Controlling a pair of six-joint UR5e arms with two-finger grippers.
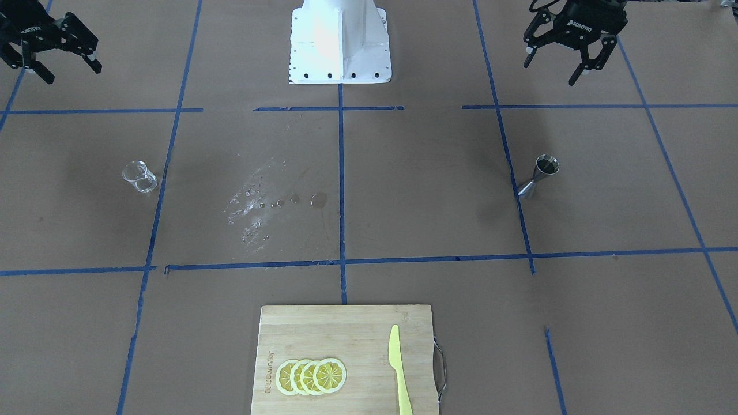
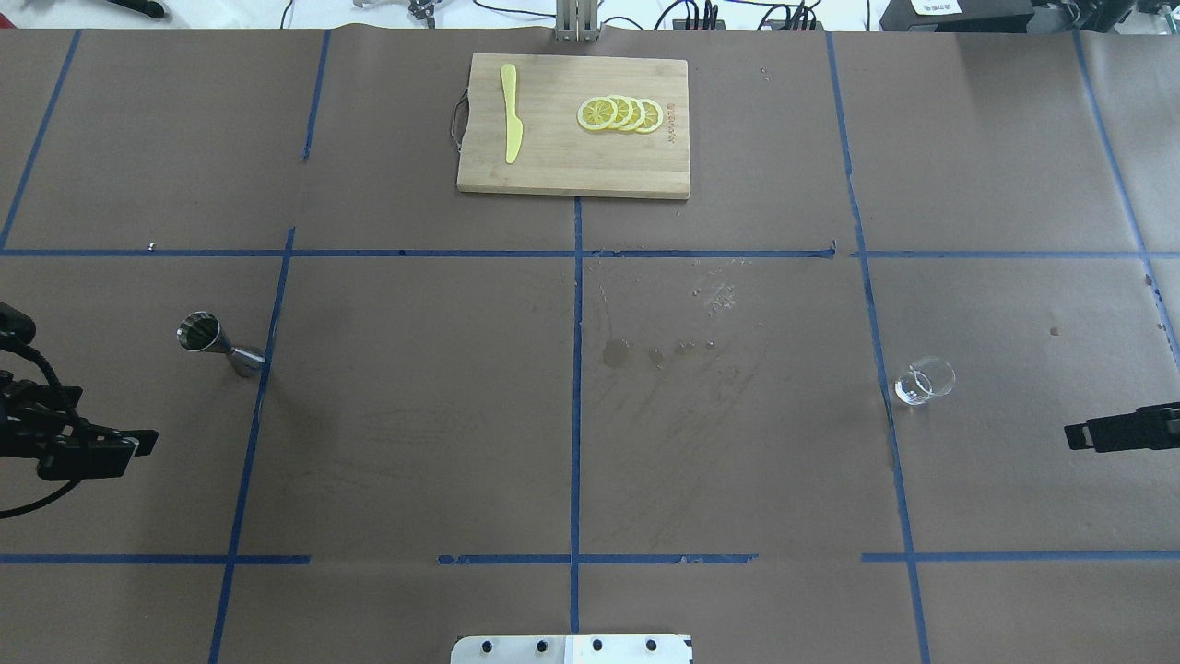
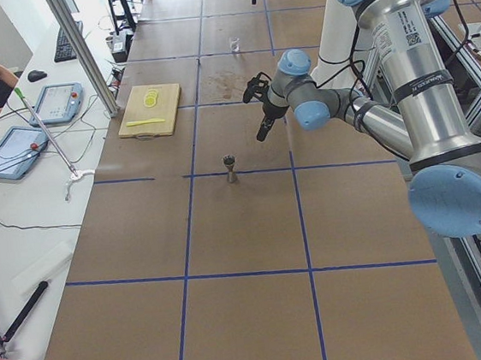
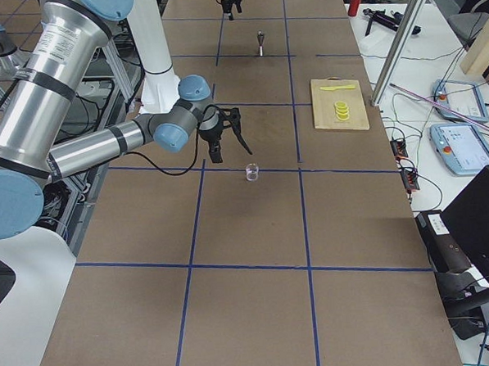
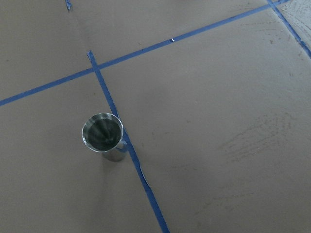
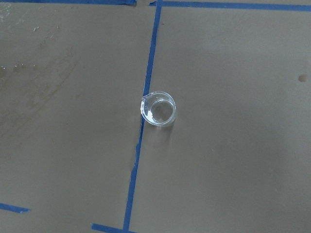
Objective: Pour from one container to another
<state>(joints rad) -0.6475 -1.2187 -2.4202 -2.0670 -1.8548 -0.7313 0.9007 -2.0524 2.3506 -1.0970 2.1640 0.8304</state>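
Two black two-finger grippers hang above the brown paper-covered table [image 1: 426, 190], each with its jaws spread apart and holding nothing: the left gripper [image 1: 556, 68] on the robot's left side, the right gripper [image 1: 72, 72] on its right. Near the left gripper, a small steel double-cone jigger [image 1: 539, 176] stands upright, its base on a blue tape line [image 1: 522, 213]. Well apart from it, a small clear glass beaker [image 1: 140, 176] stands upright near the right gripper, just beside another tape line. Between the two vessels lie wet spots [image 1: 318, 199]. At the table's far edge, a bamboo cutting board [image 1: 346, 328] carries overlapping yellow lemon slices [image 1: 311, 376] and a yellow plastic knife [image 1: 399, 369].
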